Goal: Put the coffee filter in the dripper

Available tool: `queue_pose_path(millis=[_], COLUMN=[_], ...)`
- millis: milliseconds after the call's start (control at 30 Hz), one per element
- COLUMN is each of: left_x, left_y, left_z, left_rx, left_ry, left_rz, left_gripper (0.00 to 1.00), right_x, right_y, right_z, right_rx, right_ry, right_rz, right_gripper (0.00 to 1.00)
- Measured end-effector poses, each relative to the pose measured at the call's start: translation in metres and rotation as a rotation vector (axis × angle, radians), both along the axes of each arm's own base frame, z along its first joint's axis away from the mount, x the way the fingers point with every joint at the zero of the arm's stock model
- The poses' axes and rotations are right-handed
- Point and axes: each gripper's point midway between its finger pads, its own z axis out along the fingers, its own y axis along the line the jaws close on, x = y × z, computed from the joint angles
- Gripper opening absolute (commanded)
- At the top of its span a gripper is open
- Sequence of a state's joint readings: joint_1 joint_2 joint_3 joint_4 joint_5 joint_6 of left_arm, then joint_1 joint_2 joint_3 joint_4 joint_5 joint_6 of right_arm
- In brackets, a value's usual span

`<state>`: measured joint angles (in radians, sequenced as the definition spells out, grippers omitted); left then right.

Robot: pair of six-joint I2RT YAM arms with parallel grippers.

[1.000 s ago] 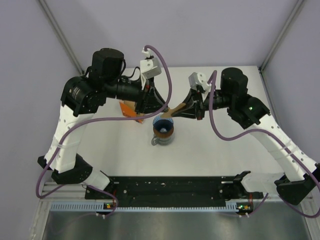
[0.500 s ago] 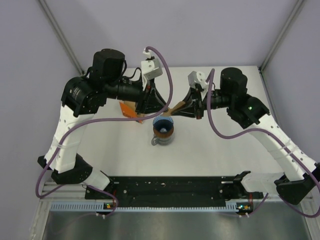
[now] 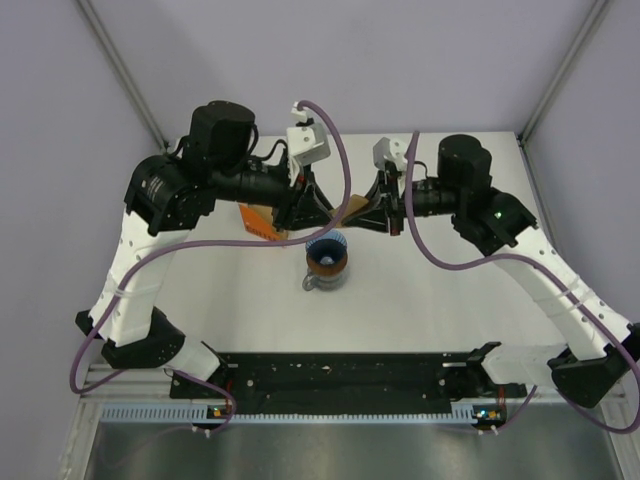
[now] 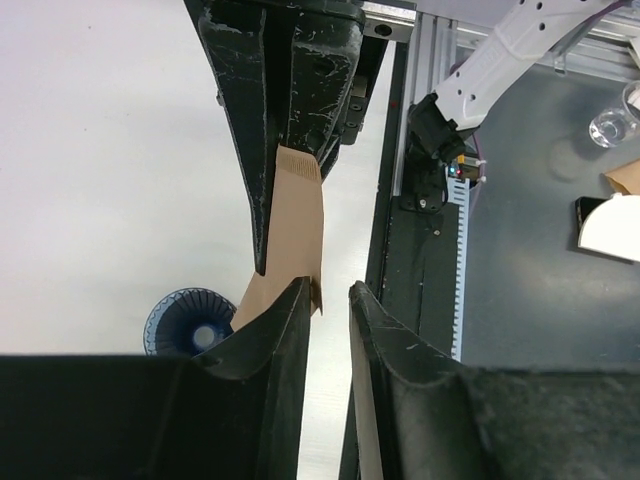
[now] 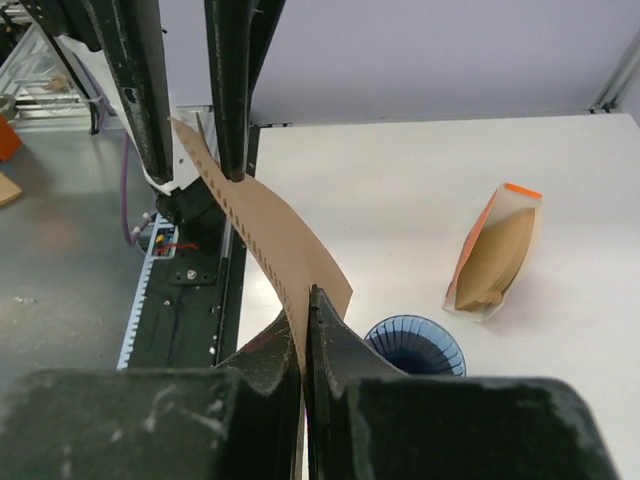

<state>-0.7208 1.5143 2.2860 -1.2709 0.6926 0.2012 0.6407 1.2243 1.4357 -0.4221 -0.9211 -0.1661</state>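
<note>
The right gripper (image 5: 305,300) is clenched on the coffee filter (image 5: 270,230), its two fingers pressed flat together on one end of the paper. From that pinch the tan sheet runs away in a shallow bow to the left gripper (image 4: 328,290), so its long axis lies along the line between the two claws, roughly left to right across the table (image 3: 450,300) in the top view. The crimped seam edge shows along one long side in the right wrist view.

The filter's far end lies between the left gripper's fingers (image 5: 235,90). That claw is released, its jaws standing apart; the paper sits close against one finger and clear of the other, and I cannot tell whether it touches.

The filter hangs in the air, above and just behind the dripper (image 5: 415,345). The blue ribbed cone has its mouth facing up and sits on a grey jug (image 3: 325,280).

Off to the left arm's side of the dripper, an orange-and-white pack of filters (image 5: 495,250) rests on the table.
</note>
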Motion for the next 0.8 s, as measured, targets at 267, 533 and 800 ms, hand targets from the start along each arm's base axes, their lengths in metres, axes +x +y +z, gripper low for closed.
queue_pose_path(millis=[267, 533, 800], left_x=[0.01, 0.017, 0.017], left_y=[0.004, 0.016, 0.019], left_z=[-0.007, 0.006, 0.005], left_rx=[0.037, 0.042, 0.049], left_ry=[-0.023, -0.122, -0.131], left_rz=[0.053, 0.092, 0.091], left_gripper=[0.2, 0.23, 0.11], right_x=[0.006, 0.003, -0.003], right_y=[0.002, 0.002, 0.002], right_z=[-0.005, -0.006, -0.008], right_rx=[-0.018, -0.019, -0.024], right_ry=[0.03, 0.027, 0.034], right_rz=[-0.02, -0.001, 0.028], right_gripper=[0.0, 0.0, 0.0])
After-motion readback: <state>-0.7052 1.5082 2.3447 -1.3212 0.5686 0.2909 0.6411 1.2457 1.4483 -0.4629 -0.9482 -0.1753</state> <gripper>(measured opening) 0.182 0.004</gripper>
